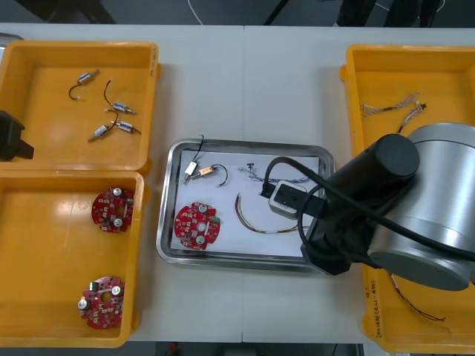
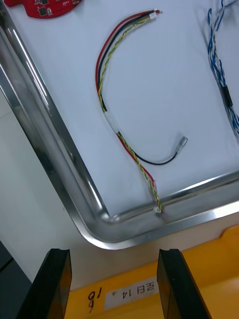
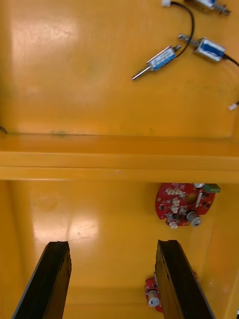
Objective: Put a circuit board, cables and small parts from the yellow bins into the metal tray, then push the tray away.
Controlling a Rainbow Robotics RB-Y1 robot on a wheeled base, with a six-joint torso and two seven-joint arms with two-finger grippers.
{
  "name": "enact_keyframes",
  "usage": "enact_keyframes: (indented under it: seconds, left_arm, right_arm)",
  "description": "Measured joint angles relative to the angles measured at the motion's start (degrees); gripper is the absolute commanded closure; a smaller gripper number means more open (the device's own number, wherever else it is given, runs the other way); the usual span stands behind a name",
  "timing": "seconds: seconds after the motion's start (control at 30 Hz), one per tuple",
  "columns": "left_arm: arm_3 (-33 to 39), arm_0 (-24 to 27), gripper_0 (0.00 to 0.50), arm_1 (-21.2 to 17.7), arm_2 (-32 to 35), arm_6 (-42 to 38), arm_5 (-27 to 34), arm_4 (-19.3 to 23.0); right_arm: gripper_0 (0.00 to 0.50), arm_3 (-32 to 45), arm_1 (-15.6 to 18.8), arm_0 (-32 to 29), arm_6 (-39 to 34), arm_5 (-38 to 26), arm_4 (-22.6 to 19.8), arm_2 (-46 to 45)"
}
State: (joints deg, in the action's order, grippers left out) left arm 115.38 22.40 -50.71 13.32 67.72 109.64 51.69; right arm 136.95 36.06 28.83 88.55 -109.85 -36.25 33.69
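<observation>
Hovering with its black fingers spread and nothing between them, the right gripper hung just outside the near right corner of the metal tray, above the rim of a yellow bin. The tray sat in the middle of the table between the bins, holding a circuit board, two small metal parts, a blue and white cable and a red and yellow cable whose end lay against the corner wall. With loading apparently done, the push seemed to be what remained. The tray looked rigid, thin-walled and smooth, so it would probably slide easily on the table but swing round if pressed at a corner. Contact low on the near wall, close to its middle, looked like the safer choice. Its contents were light and loose and could shift under a sudden shove. The left gripper, also open and empty, waited over the wall between the two left bins.
</observation>
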Motion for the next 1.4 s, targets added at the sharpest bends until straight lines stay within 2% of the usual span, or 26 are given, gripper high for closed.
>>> enact_keyframes:
  seconds: [0.2, 0.3, 0.73, 1.03, 1.2, 1.3, 1.4]
  left_arm:
    - [0.02, -2.71, 0.0, -0.47, 1.04, 0.0, 0.0, 0.04]
    - [0.03, -3.9, 0.0, -0.53, 1.2, 0.0, 0.0, 0.15]
    - [0.49, -6.86, 0.0, -0.54, 2.12, 0.03, 0.0, 1.38]
    - [0.66, -6.91, 0.0, -0.54, 2.12, 0.04, 0.0, 1.51]
    - [0.68, -6.91, 0.0, -0.54, 2.12, 0.04, 0.0, 1.53]
    - [0.69, -6.91, 0.0, -0.54, 2.12, 0.04, 0.0, 1.53]
    - [0.69, -6.91, 0.0, -0.54, 2.12, 0.05, 0.0, 1.54]
  right_arm:
    - [0.0, -2.84, -4.97, 2.76, 7.42, 0.0, 5.37, 6.04]
    - [0.0, -3.98, -6.48, 3.41, 8.1, 0.32, 6.91, 8.79]
    - [0.0, -11.45, -7.61, 7.15, 8.1, 8.95, 8.82, 20.46]
    - [0.0, -17.95, -11.62, 7.55, 8.1, 9.79, 9.45, 23.05]
    - [0.0, -19.36, -13.28, 7.56, 8.1, 9.85, 12.41, 25.11]
    - [0.0, -19.4, -13.52, 7.57, 8.09, 10.58, 15.41, 27.41]
    - [0.0, -19.91, -13.53, 7.58, 8.09, 11.3, 16.42, 29.12]
